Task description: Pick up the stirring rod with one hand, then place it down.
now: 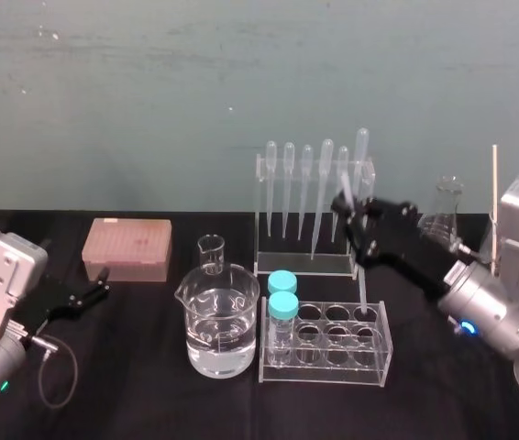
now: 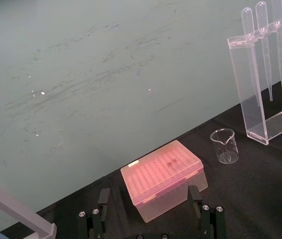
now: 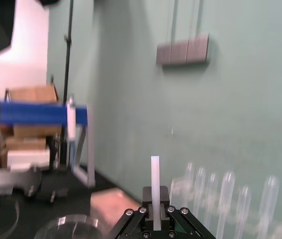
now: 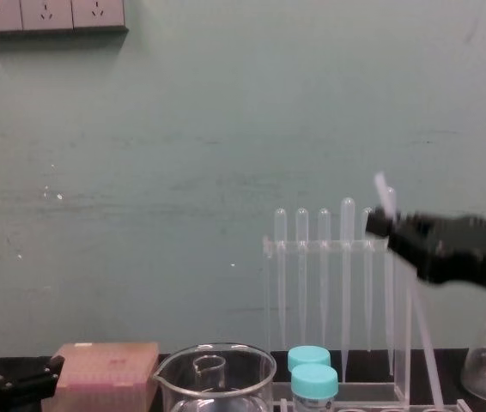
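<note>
Parked low at the far left: the left black two-fingered gripper [image 1: 102, 282], fingers spread apart, holding nothing. Just ahead of those fingers: a pink see-through plastic box [image 2: 163, 177] with a flat lid. A bit past the box, away from that gripper: a tiny clear glass beaker [image 2: 224, 145], empty. Well off toward the other gripper: a big clear glass beaker [image 1: 218, 321] partly full of water.

Next, below the right black two-fingered gripper [image 1: 349, 218]: a clear plastic rack with round holes [image 1: 324, 371], with two blue-capped tubes [image 1: 283, 305] at the end away from that gripper. Behind the same gripper: a tall clear stand [image 1: 261, 220] hung with bulb-topped plastic pipettes [image 1: 306, 179].

Right gripper raised above the table, fingers pressed tight on the long thin whitish see-through stirring rod [image 3: 154, 179]. Gripped near its top, with a short bit poking out above the fingers and the long rest slanting down toward the holed rack. Cannot tell whether the low tip touches anything.

Off to the right of that gripper: a clear glass cone-shaped flask [image 1: 445, 215].

Looks like half done: rod picked up with one gripper. Left to do: bring it down, lay it on the black table [image 1: 149, 385] away from the glass, then let go.
</note>
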### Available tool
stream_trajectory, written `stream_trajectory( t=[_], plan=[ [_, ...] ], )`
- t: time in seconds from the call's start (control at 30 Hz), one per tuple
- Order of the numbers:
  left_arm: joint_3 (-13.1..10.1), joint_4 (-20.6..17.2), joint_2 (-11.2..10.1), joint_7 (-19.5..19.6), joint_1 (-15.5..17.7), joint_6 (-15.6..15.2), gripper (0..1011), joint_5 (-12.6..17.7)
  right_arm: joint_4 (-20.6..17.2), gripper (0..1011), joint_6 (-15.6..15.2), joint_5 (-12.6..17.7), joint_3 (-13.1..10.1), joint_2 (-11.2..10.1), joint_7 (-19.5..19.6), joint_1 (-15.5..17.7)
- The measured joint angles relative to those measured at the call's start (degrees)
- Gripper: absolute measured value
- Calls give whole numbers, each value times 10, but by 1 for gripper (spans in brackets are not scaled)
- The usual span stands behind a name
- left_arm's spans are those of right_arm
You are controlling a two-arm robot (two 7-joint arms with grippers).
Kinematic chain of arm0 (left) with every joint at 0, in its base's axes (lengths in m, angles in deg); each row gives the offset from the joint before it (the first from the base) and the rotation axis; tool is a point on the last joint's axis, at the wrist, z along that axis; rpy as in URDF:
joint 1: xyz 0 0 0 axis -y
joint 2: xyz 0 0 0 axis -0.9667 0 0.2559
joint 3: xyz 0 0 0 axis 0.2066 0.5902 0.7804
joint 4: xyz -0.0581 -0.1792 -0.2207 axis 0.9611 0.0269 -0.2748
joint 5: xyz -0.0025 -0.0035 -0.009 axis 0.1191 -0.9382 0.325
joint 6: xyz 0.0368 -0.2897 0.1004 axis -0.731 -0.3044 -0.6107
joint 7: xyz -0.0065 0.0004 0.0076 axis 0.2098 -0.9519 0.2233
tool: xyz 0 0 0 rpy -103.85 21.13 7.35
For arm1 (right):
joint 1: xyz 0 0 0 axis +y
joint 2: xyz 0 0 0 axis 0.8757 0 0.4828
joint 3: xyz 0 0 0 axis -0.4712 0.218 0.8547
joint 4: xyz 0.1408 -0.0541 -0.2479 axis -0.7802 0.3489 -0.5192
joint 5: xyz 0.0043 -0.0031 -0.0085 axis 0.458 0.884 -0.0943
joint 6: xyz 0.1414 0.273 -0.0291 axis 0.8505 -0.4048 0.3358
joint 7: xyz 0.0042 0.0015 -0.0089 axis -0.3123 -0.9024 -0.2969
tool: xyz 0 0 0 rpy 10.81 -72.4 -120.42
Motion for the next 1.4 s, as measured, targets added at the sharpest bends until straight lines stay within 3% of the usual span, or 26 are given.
stream_trajectory(
  t=[0.1,0.4,0.67,1.4],
  plan=[
    [0,0,0,0,0,0,1000,0,11,67,36,29,-17,14,-33,-10],
    [0,0,0,0,0,0,1000,0,43,67,95,82,-42,33,-113,-16],
    [0,0,0,0,0,0,1000,0,79,67,95,95,-53,36,-140,-6],
    [0,0,0,0,0,0,1000,0,81,67,88,92,-54,36,-138,-2]
  ],
)
